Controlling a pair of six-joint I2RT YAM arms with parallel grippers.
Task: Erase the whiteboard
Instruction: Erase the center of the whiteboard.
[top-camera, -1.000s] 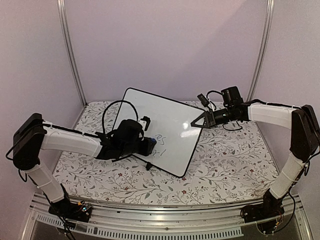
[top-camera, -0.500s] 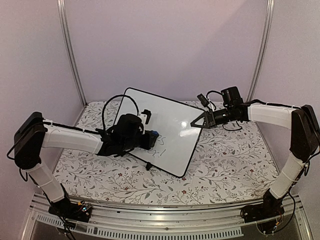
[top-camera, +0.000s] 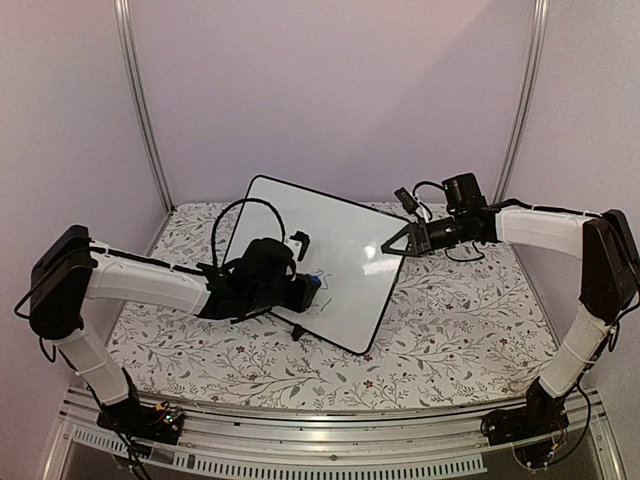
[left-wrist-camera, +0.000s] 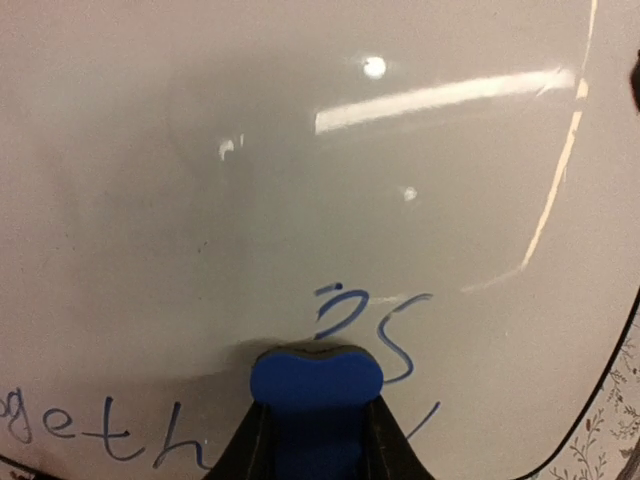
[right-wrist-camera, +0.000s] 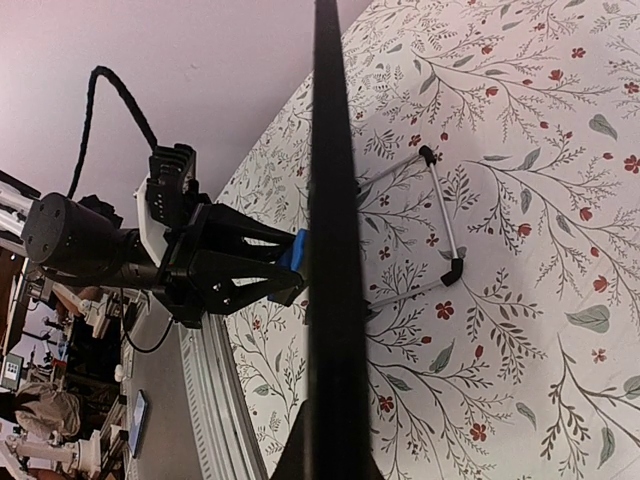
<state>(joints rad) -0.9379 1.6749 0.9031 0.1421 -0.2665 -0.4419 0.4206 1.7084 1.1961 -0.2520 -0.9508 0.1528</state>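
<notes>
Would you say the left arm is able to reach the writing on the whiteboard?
Probably yes: the left jaws hold the blue eraser on the whiteboard right beside the writing, nothing between, while the right jaws clamp its edge.

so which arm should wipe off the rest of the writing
Left. The left end effector holds the blue eraser against the whiteboard, right beside the writing. The right end effector is clamped on the board's edge, steadying it.

The eraser (left-wrist-camera: 315, 382) touches the whiteboard (top-camera: 345, 235) standing on the table (top-camera: 460, 320).
</notes>
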